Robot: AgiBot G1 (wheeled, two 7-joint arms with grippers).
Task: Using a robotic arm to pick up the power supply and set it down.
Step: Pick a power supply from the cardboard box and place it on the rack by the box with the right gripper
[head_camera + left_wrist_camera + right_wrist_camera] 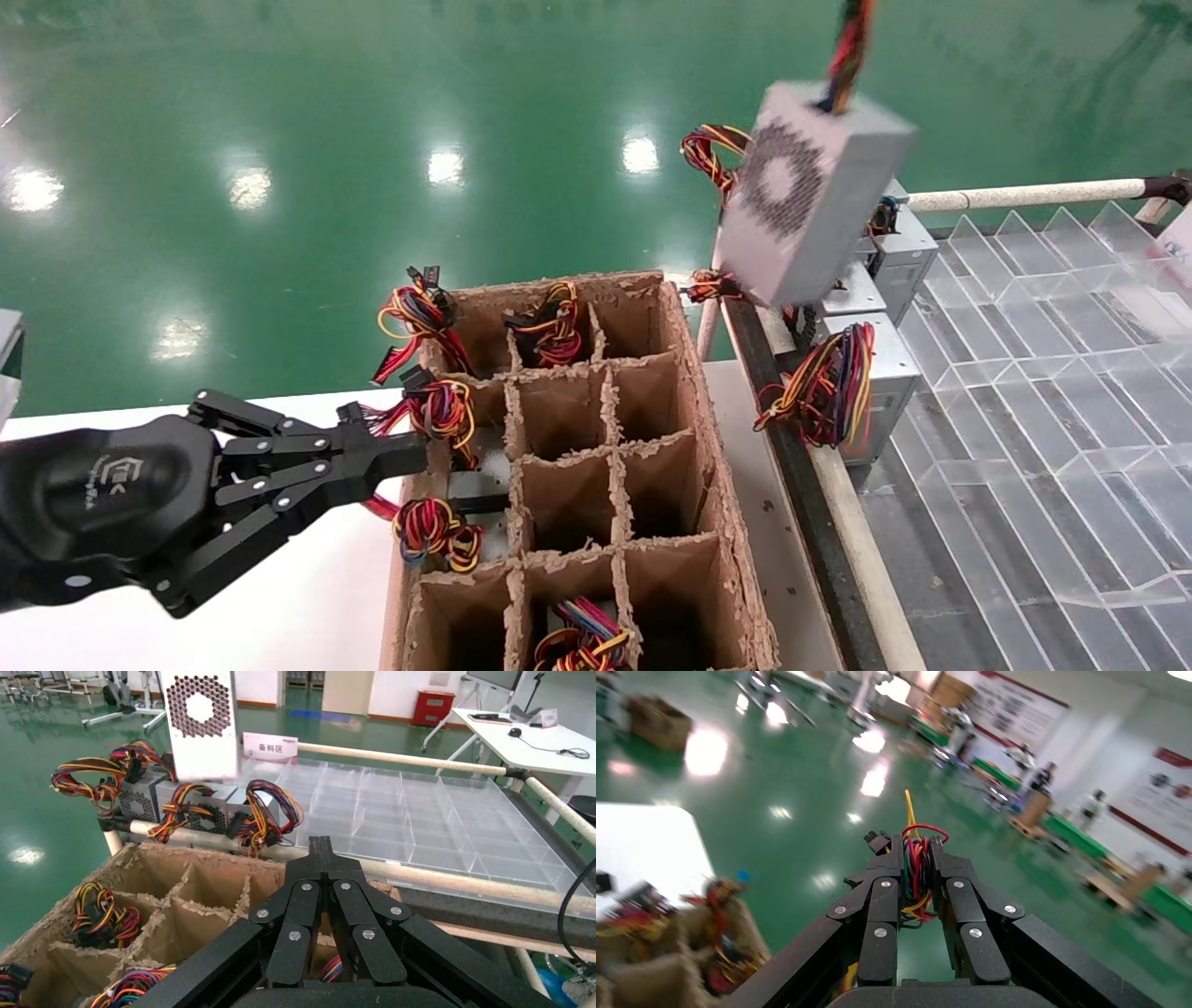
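Head view. The power supply (808, 191) hangs in the air by its wire bundle (849, 47), tilted, vent face toward us, above the row of supplies by the clear plastic divider tray (1043, 373). The arm carrying it is out of sight above the frame. The step in hand appears to be the carry; the next move calls for lowering the box to a free spot and letting the wires go. The left gripper (410, 457) sits at the near-left edge of the cardboard divider crate (708, 419), jaws together, tips clear of the wires. Count: one supply aloft, at least two resting beside the tray, five wire bundles showing at the crate.

Left wrist view. The left gripper (322, 855) shows its jaws together, with nothing visibly between the tips. The hanging supply (200, 724) is above three resting ones.

Right wrist view. The right gripper (917, 855) is clamped on the coloured wires; the box itself is hidden.
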